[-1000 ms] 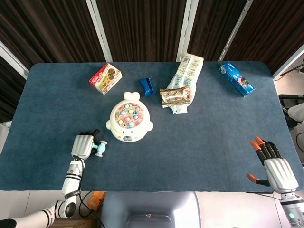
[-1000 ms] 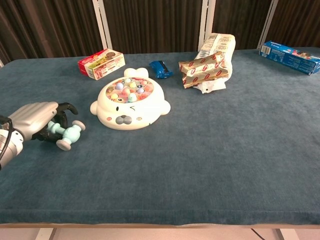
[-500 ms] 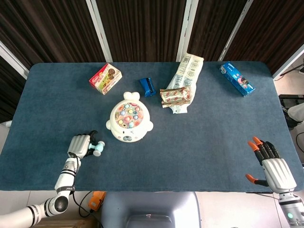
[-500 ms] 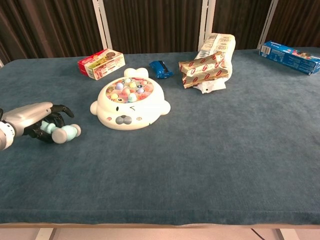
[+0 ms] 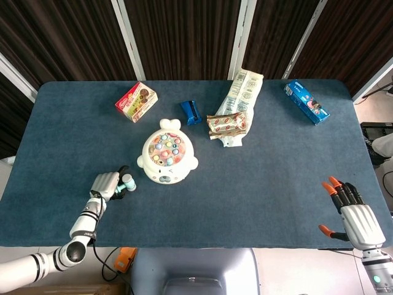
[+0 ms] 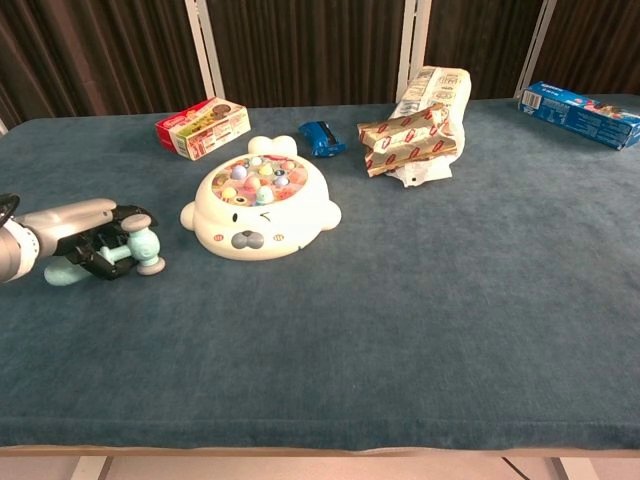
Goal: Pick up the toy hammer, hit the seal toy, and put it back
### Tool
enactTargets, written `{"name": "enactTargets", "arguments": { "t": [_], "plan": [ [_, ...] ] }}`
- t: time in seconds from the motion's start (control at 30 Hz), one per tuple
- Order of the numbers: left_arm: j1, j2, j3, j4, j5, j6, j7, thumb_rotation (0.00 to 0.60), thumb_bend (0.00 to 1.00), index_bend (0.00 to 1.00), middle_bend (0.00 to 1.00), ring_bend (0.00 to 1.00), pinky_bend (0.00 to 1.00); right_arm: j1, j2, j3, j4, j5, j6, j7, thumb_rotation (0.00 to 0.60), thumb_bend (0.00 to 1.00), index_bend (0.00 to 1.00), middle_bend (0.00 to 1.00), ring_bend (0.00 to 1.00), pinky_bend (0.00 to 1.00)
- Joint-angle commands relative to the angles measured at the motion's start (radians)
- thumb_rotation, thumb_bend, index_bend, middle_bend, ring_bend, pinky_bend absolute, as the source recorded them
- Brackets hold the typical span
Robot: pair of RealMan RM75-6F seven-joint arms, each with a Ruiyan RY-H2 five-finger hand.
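Fingers [image 6: 118, 236] of the left hand [image 6: 85, 232] curl around the handle of the toy hammer [image 6: 135, 249], which lies low at the table's [image 6: 420, 300] left front, its pale head pointing toward the seal toy [image 6: 261, 208]. In the head view the same hand [image 5: 105, 185] covers most of the handle, so only the hammer head [image 5: 128, 182] and a short stretch of handle show. Whether the hammer is clear of the cloth or resting on it cannot be told. The grip looks shallow and set near the head end; a swing from such a hold could let the handle twist or slip out. The seal toy sits near, to the right, and a low sideways approach might shove its white body instead of striking the coloured pegs on top. The right hand [image 5: 357, 217] waits well apart at the table's right front edge, fingers spread, grasping nothing
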Motion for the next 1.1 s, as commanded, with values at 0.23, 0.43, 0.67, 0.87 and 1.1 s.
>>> {"name": "enactTargets", "arguments": {
  "t": [0.23,0.43,0.67,0.87,1.1],
  "plan": [
    [-0.004,0.017,0.039,-0.014,0.027,0.009,-0.047,0.600,0.52,0.13,0.25,0.22,0.19,-0.001,0.001,-0.001,0.000,-0.002,0.001,0.003,0.600,0.24,0.00,0.00,0.00,0.00],
    [0.022,-0.006,0.081,0.009,0.106,0.081,-0.069,0.600,0.47,0.06,0.19,0.17,0.18,0.000,0.000,-0.002,-0.001,-0.003,0.000,0.000,0.600,0.24,0.00,0.00,0.00,0.00],
    [0.044,-0.037,0.108,0.050,0.170,0.118,-0.098,0.600,0.46,0.03,0.16,0.14,0.17,-0.002,0.000,-0.002,-0.001,-0.001,0.001,0.001,0.600,0.24,0.00,0.00,0.00,0.00],
    [0.057,-0.029,0.117,0.036,0.201,0.133,-0.116,0.600,0.46,0.01,0.15,0.13,0.17,-0.002,0.000,-0.002,0.000,-0.001,0.001,0.002,0.600,0.24,0.00,0.00,0.00,0.00],
    [0.064,-0.023,0.122,0.031,0.218,0.145,-0.119,0.600,0.46,0.00,0.12,0.10,0.15,-0.003,0.001,-0.003,-0.001,-0.003,0.002,0.001,0.600,0.24,0.00,0.00,0.00,0.00]
  ]
}}
